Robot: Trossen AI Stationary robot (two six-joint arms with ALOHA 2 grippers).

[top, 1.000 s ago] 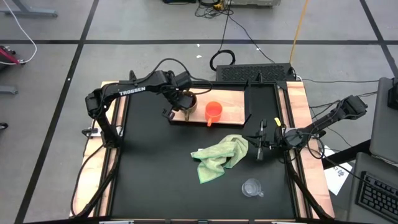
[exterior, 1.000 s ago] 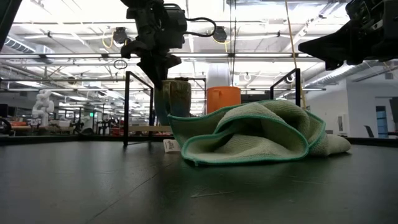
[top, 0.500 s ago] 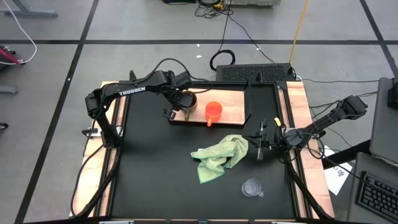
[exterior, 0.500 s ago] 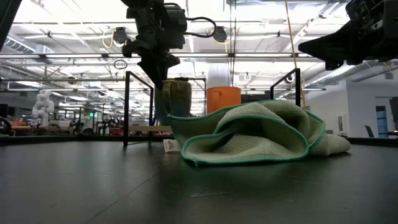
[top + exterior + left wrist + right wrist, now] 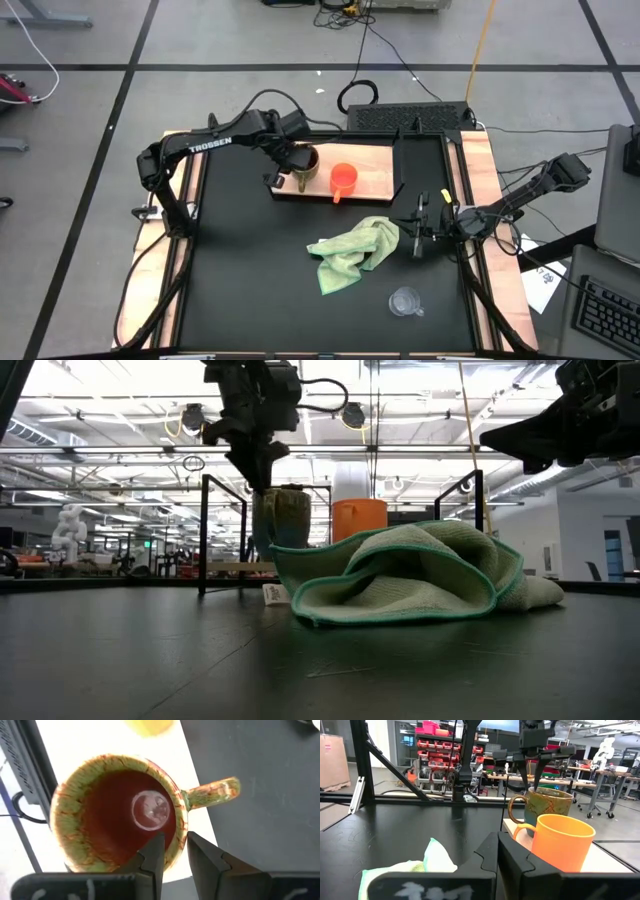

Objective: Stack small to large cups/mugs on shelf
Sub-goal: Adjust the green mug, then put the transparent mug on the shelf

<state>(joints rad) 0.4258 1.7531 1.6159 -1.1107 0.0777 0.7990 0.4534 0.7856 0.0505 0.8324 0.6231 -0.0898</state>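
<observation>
The left claw [image 5: 172,855] is pinched on the rim of the glossy brown-and-green glazed ceramic mug with a handle [image 5: 301,163], one finger inside the wall and one outside, jaws partly closed on that wall. The mug is on the left part of the flat light wooden shelf board with black end brackets [image 5: 375,180], just beside the small orange cup with a handle [image 5: 343,179].

The step in hand looks like positioning the largest mug on the shelf. Next calls for letting go and lifting straight up, clear of the rim, then fetching the small clear glass cup [image 5: 405,301], which sits well apart on the black desk [image 5: 250,270], beyond the crumpled light green cloth [image 5: 354,253].

Against a second ago, the mug and claw have shifted slightly rightward and away from the shelf's near edge.

The right claw [image 5: 420,232] waits closed and empty at the desk's right side.
</observation>
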